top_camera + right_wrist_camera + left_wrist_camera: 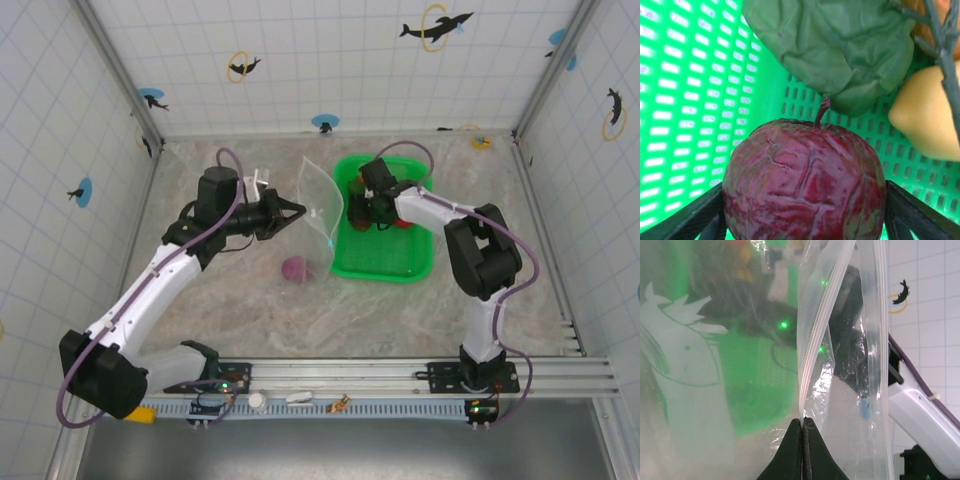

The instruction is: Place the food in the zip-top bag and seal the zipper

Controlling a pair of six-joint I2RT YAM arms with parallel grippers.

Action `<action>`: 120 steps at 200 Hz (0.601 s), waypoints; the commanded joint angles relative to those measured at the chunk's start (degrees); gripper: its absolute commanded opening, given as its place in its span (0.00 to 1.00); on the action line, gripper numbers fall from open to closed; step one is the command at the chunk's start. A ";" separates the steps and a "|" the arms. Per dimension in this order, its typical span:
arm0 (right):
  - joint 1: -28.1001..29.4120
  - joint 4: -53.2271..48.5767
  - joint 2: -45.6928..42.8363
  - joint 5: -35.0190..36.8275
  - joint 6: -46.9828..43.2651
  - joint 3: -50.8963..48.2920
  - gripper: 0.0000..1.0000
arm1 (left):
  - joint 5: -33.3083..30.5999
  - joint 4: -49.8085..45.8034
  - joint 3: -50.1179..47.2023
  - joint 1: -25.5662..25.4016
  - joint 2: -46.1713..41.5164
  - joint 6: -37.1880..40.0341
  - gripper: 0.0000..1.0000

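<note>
Our left end effector [803, 421] is pinched shut on the rim of the bag [322, 200], holding it upright beside the basket [400, 268]. The right end effector [363, 213] straddles the apple [805, 170] in the basket; we cannot tell whether it grips yet. We should squeeze centred, then lift straight.

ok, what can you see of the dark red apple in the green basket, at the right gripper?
The dark red toy apple looks like moulded plastic, with wrinkled, veined skin, faint greenish streaks and a short maroon stem. It lies in the bright green mesh plastic basket, its stem pointing toward a green leafy toy vegetable, with a yellow toy fruit beside that. The right gripper has its black jaws at both flanks; whether they press it is unclear.
</note>
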 commanded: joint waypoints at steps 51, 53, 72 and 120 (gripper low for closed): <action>-2.04 4.13 -18.12 -2.51 -1.58 -9.81 0.66 | -1.82 -1.56 3.00 -1.63 0.76 3.61 0.00; -2.04 4.21 -18.91 -2.72 -1.61 -10.15 0.66 | -1.89 -1.60 3.13 -1.71 0.84 3.65 0.00; -2.24 4.14 -26.48 -4.14 -2.06 -12.40 0.65 | -3.07 -1.67 4.02 -3.06 1.68 3.61 0.00; -2.18 1.32 -42.04 -9.77 -2.69 -8.98 0.63 | -5.25 -1.34 6.58 -7.22 4.70 3.27 0.00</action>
